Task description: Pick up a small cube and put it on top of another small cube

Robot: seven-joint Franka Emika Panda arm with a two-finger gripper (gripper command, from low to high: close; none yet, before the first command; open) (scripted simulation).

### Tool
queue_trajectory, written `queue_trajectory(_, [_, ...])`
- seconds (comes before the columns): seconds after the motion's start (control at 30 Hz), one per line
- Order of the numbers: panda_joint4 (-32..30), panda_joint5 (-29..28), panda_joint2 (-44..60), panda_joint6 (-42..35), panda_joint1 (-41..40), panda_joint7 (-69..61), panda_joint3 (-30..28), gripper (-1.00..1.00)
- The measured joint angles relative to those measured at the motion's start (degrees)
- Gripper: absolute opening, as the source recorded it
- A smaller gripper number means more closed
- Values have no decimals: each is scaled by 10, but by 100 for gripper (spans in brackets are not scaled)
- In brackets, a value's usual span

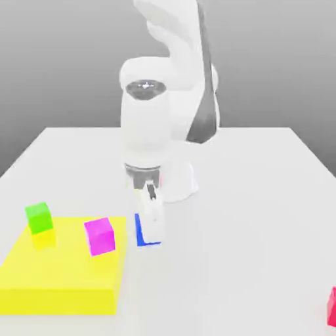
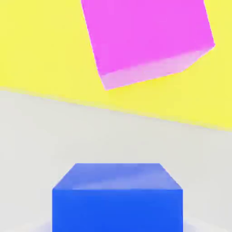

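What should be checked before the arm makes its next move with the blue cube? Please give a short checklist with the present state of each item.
1. Gripper is down at the blue cube: ok.
2. Jaws closed on the blue cube: ok; they stand shut around it.
3. Cube sits straight in the grip: ok; in the hand view the blue cube looks level and centred.
4. Cube lifted off the table: cannot tell.
5. Target is free on top: ok; the magenta cube on the yellow block carries nothing.
6. Neighbours out of the path: ok; the green cube stands apart on the far side of the magenta cube.
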Motion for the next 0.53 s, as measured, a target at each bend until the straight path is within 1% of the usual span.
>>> queue_trajectory(0.2, [56, -9, -90, -148, -37, -75, -60, -100])
queue_trajectory(0.27, [52, 2, -80, -140, -41, -78, -70, -100])
queue_trajectory(0.4, [36, 7, -7, -54, -41, -81, -74, -100])
queue_trajectory(0.43, [33, 8, 6, -38, -40, -82, -75, 100])
queue_trajectory(0.53, [33, 8, 6, -38, -40, -82, -75, 100])
